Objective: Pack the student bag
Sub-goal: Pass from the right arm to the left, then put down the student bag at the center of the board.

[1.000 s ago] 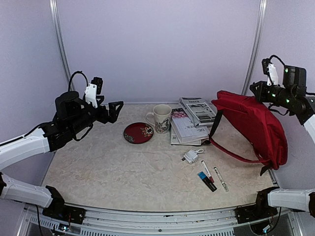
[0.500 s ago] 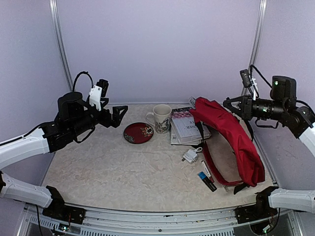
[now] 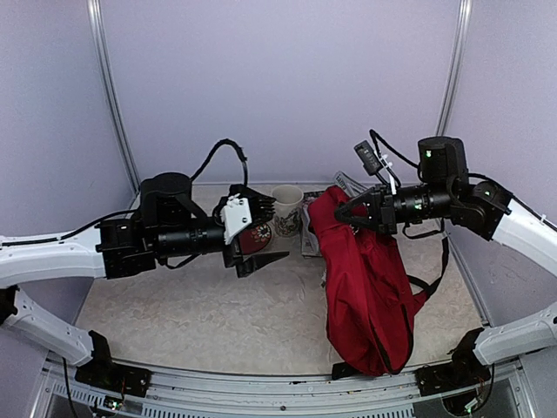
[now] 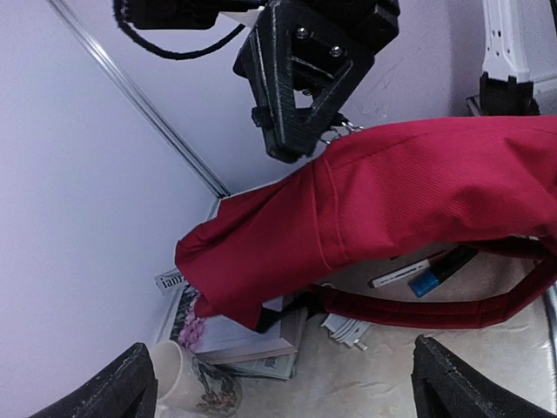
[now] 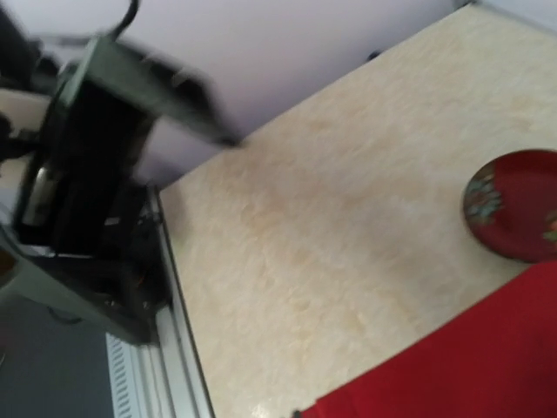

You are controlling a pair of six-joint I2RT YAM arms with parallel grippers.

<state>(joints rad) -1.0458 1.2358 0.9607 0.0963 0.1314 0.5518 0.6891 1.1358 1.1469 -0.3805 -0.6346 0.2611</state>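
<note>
The student bag (image 3: 365,287) is dark red and hangs off the table from my right gripper (image 3: 346,212), which is shut on its top edge. Its lower end rests near the table's front edge. In the left wrist view the student bag (image 4: 400,196) stretches across the frame, with the right gripper's black fingers (image 4: 305,83) at its top. My left gripper (image 3: 261,235) is open and empty, held above the table just left of the bag. In its own view the left gripper (image 4: 287,392) points at the bag. The right wrist view shows a corner of the bag (image 5: 474,366); its own fingers are out of frame.
A patterned mug (image 3: 285,207), a red plate (image 5: 513,205), and stacked books and newspapers (image 4: 248,340) lie at the back. Markers (image 4: 409,272) and a white charger cable (image 4: 348,328) lie on the table under the bag. Walls close in on both sides.
My right gripper has swung the bag left toward the table's middle, and it now hangs steeply. My left arm has reached right toward the bag, gripper open.
</note>
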